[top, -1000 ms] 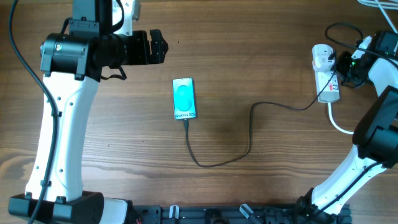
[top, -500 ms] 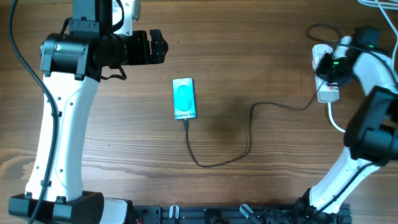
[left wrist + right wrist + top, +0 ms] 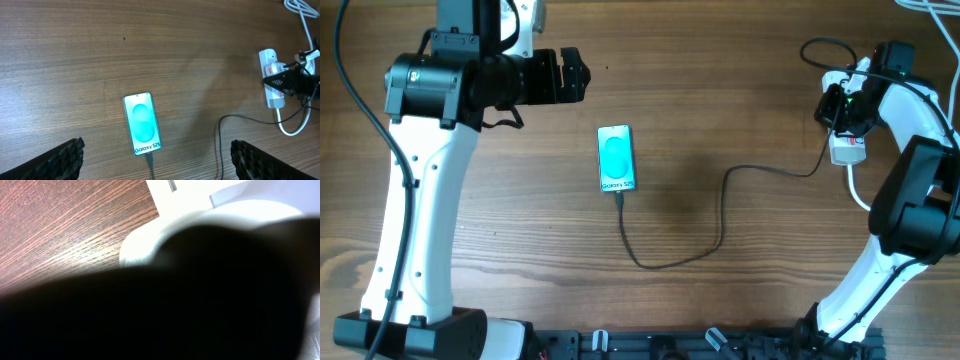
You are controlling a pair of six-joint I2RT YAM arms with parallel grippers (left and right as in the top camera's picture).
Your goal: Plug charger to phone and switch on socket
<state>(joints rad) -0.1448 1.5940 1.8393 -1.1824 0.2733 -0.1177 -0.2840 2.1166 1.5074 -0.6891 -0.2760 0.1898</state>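
The phone (image 3: 616,158) lies flat at the table's middle, its cyan screen lit. It also shows in the left wrist view (image 3: 142,124). The black charger cable (image 3: 722,205) runs from the phone's near end, where its tip sits, in a loop to the white socket (image 3: 849,150) at the far right. My right gripper (image 3: 840,104) is down on the socket's far half, fingers together. Its wrist view is mostly dark, with white socket plastic (image 3: 190,200) at the top. My left gripper (image 3: 574,78) is open and empty, high and left of the phone.
The socket's white cord (image 3: 862,203) curves off to the right under my right arm. A black arm cable (image 3: 817,48) loops above the socket. More white cord (image 3: 300,7) lies at the far right corner. The table is bare wood (image 3: 740,90).
My right gripper has moved left, from beside the socket onto its far half. The phone, the charger and the left arm have not moved.
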